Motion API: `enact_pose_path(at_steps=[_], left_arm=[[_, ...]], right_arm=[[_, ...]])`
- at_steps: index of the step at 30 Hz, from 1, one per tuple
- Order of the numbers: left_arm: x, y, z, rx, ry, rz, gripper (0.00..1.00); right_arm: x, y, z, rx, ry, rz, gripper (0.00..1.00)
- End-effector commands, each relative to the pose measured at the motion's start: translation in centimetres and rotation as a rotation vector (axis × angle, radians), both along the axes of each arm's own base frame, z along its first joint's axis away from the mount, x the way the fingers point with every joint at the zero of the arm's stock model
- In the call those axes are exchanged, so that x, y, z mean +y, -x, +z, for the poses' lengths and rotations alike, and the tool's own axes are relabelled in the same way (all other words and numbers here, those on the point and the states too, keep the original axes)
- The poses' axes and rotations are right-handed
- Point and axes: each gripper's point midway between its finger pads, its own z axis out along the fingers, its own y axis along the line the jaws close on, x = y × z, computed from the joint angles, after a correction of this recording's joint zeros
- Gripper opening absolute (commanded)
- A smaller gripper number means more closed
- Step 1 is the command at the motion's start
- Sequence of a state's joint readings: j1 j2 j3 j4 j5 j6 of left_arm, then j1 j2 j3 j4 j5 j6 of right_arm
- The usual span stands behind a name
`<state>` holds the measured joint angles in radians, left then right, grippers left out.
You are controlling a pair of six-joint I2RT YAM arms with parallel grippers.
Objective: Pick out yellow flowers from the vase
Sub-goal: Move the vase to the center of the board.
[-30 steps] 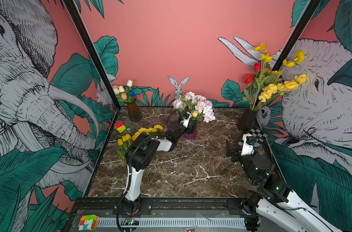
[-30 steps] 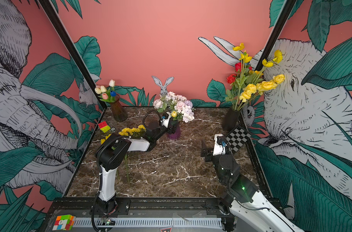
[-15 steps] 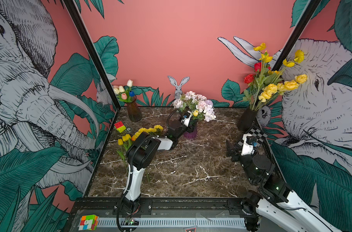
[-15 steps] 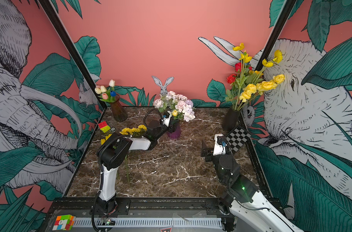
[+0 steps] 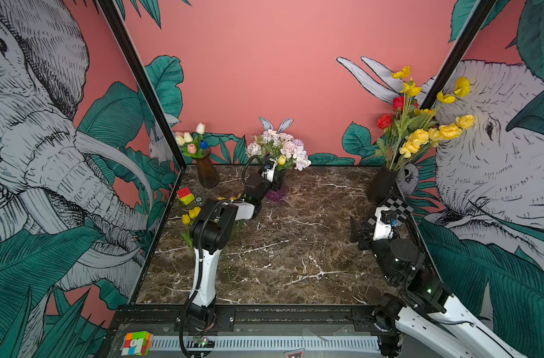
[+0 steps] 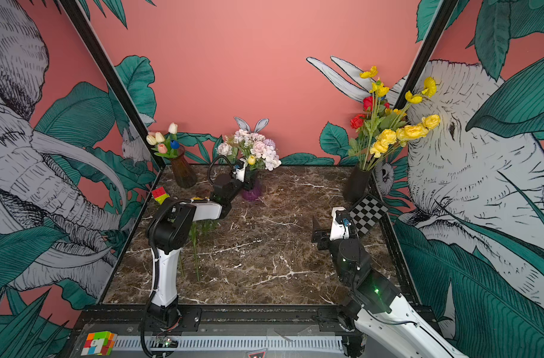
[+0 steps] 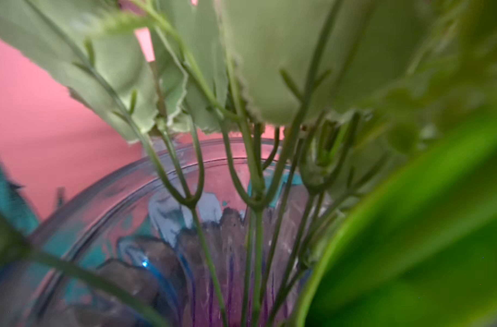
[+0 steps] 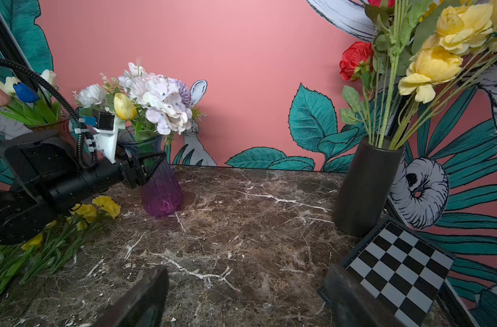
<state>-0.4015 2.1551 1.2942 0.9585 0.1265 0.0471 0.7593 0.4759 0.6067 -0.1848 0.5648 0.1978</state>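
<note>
- Yellow tulip: closed bud, standing upright in the purple vase at centre back.
- Yellow flowers: several long green stems lying flat on the table, left side, heads nearest the purple vase.
- Yellow roses: open, upright in the black vase, back right.

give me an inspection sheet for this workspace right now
surface: marble table, nothing spilled
job's things: yellow tulip standing in purple vase; yellow flowers lying on the table beside the left arm; more yellow blooms in black vase
clutter: puzzle cube, checkerboard, brown vase of tulips
end effectors: left end effector at the purple vase's neck, grip unclear; right end effector open, empty
cables: black hose looped over left arm
surroundings: pink wall, elephant murals
</note>
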Motion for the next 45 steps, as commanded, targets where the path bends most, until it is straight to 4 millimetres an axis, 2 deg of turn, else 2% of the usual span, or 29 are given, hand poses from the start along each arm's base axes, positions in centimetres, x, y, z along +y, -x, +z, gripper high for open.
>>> enact_pose_path(at_steps=[1,9,13,15,21,34,35,36,40,45], left_arm=[[3.4,-2.3,2.2,-0.063,-0.048,0.088,0.6],[10.1,-5.8,1.8,-0.04,-0.074,0.214,0.6],[13.1,-6.6,1.6,-0.029,-0.074,0.273,0.61],[14.0,-6.7,1.5,-0.03,-0.087,0.296,0.61],[15.1,-6.5,1.2,-0.022,-0.104,0.33,0.65],[16.6,-5.3,2.7,-0.018,-0.056,0.389,0.88],[16.7,-5.1,2.8,-0.018,-0.054,0.392,0.9],[16.8,-4.8,3.1,-0.022,-0.051,0.395,0.99],[16.8,-3.5,3.7,-0.024,-0.015,0.381,0.99],[17.2,-0.3,5.5,-0.049,0.064,0.375,0.99]], right_arm=[[-0.4,-0.1,1.0,-0.023,-0.011,-0.019,0.86],[-0.3,-0.3,0.8,-0.011,-0.006,-0.021,0.86],[-0.3,-0.3,0.8,-0.006,-0.004,-0.023,0.86],[-0.3,-0.4,0.7,-0.004,-0.005,-0.025,0.86],[0.1,-0.6,0.7,0.003,-0.011,-0.016,0.86],[-0.1,-0.3,1.0,-0.002,-0.03,-0.013,0.86],[-0.1,-0.3,1.1,-0.004,-0.03,-0.013,0.86],[-0.2,-0.2,1.1,-0.006,-0.03,-0.014,0.86],[-0.2,-0.2,1.3,-0.001,-0.019,-0.011,0.86],[-0.3,-0.3,1.1,0.04,0.022,-0.026,0.87]])
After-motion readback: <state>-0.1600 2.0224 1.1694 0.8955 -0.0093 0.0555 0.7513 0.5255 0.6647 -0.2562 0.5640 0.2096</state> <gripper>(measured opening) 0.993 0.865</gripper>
